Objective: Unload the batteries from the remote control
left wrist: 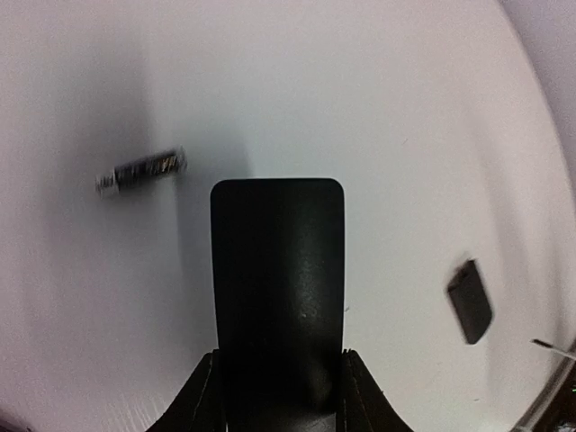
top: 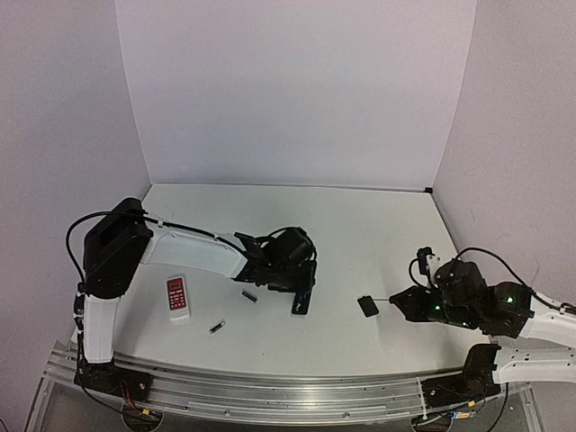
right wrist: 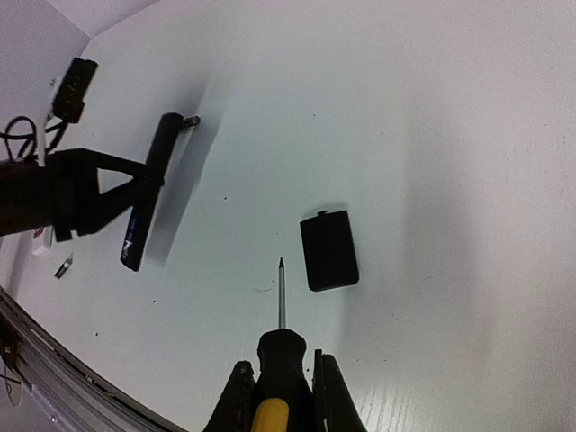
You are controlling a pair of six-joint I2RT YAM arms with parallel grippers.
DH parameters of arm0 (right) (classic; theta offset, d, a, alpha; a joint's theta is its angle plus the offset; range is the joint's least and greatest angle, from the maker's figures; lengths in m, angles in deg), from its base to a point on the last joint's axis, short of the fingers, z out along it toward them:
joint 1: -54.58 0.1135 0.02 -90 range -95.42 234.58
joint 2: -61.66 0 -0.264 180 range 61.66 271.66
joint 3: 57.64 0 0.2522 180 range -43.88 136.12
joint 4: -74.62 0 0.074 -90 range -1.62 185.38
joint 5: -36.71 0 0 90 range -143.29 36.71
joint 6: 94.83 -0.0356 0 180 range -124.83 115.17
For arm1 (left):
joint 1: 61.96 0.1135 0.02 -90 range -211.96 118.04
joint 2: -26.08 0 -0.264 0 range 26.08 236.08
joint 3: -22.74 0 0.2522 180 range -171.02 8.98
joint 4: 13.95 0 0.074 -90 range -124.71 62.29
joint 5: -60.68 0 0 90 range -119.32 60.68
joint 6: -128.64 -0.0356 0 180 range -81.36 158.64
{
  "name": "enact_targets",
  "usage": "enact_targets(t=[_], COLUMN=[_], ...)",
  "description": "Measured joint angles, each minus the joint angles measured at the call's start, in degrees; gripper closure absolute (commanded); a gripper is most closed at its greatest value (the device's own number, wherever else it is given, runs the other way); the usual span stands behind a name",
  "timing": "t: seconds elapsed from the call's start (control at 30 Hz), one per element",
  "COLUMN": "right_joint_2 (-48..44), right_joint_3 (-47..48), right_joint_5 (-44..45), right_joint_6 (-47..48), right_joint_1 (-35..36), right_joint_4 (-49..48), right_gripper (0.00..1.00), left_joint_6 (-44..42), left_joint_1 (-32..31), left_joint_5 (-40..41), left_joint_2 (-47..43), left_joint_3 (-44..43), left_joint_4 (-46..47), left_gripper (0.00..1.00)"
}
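– Two batteries (top: 249, 295) lie loose on the table (top: 360, 225), by my count. Where are they from the cover (top: 367, 306)?

– Both are to the left of the cover, past the black remote (left wrist: 277, 270). One lies just beyond the remote, on the side away from the cover. The second battery (top: 217, 327) is farther left again and closer to the arm bases. Each is a slim dark cylinder lying flat.

– And the black remote itself?

– It is near the cover on its left, not touching it. The left gripper (left wrist: 279, 400) is clamped on it, one finger on each long edge, with a smooth dark face turned toward the wrist camera. Its shadow falls a little apart from it, so it seems raised off the table.

– Any cells left inside?

– I cannot tell; no view shows the compartment.

– What about the right side?

– The right gripper (right wrist: 283, 405) is closed around the black-and-yellow handle of a screwdriver (right wrist: 281, 342). The thin shaft points past the cover's edge, and its tip is just beside the cover on the right, not touching.

– Anything else?

– A white-and-red remote (top: 177, 297) lies flat well left of the cover, beyond both batteries.
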Motion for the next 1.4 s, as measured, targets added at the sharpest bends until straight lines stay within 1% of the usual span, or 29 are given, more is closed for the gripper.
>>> enact_targets(t=[0.07, 0.17, 0.2, 0.23, 0.27, 0.3, 0.4, 0.53, 0.63, 0.67, 0.73, 0.87, 0.97, 1.13, 1.27, 1.4], right_joint_2=[1.39, 4.91, 6.57, 8.3, 10.4, 12.19, 17.61, 23.06, 26.4, 27.56, 29.67, 34.26, 37.55, 40.89, 42.43, 43.48], right_joint_3=[0.0, -0.07, -0.07, -0.07, -0.06, -0.05, -0.04, 0.02, 0.56, 0.93, 1.72, 3.59, 5.09, 6.58, 7.05, 7.39], right_joint_5=[-2.03, -6.01, -7.42, -8.77, -10.19, -11.34, -14.38, -17.45, -19.75, -20.57, -21.99, -24.79, -26.32, -26.55, -26.53, -26.51], right_joint_6=[1.65, 4.45, 5.28, 5.99, 6.63, 7.04, 7.71, 7.7, 7.55, 7.46, 7.26, 6.95, 6.62, 6.55, 6.54, 6.42], right_joint_1=[0.0, 0.07, 0.11, 0.11, 0.11, 0.11, 0.11, 0.11, 0.11, 0.11, 0.11, 0.11, 0.11, 0.11, 0.11, 0.11], right_joint_4=[-1.84, -7.06, -9.12, -11.1, -13.45, -15.28, -20.85, -27.08, -30.26, -31.15, -32.97, -36.45, -38.21, -39.68, -39.92, -39.66], right_gripper=[1.0, 1.0, 1.0, 1.0, 1.0, 1.0, 1.0, 1.0, 1.0, 1.0, 1.0, 1.0, 1.0, 1.0, 1.0, 1.0], left_joint_6=[2.72, 7.7, 9.65, 11.55, 13.4, 14.83, 19.28, 22.98, 23.92, 23.94, 23.9, 23.04, 21.5, 17.94, 15.22, 13.21], left_joint_1=[-1.43, -3.09, -3.41, -3.65, -3.76, -3.78, -3.76, -3.74, -3.71, -3.71, -3.57, -2.09, 0.68, 4.17, 3.93, 3.58], left_joint_5=[2.31, 4.98, 5.52, 6.42, 7.15, 7.56, 8.62, 9.2, 8.9, 8.69, 8.32, 6.42, 4.04, 0.49, -1.29, -3.2], left_joint_2=[2.84, 4.09, 4.3, 4.4, 4.4, 4.4, 4.4, 3.62, 1.51, 0.58, -1.4, -6.33, -8.3, -8.51, -8.31, -6.89], left_joint_3=[-0.92, -3.8, -4.29, -4.48, -4.69, -4.78, -5.11, -4.71, -2.3, -1.26, 0.67, 5.03, 7.65, 9.93, 9.87, 9.73], left_joint_4=[-5.34, -10.92, -12.66, -13.92, -15.36, -16.22, -18.59, -20.03, -20.2, -20.18, -19.91, -18.19, -14.71, -10.33, -8.2, -6.56], left_gripper=[1.0, 1.0, 0.97, 0.9, 0.76, 0.65, 0.4, 0.17, 0.13, 0.12, 0.13, 0.24, 0.32, 0.37, 0.39, 0.43])
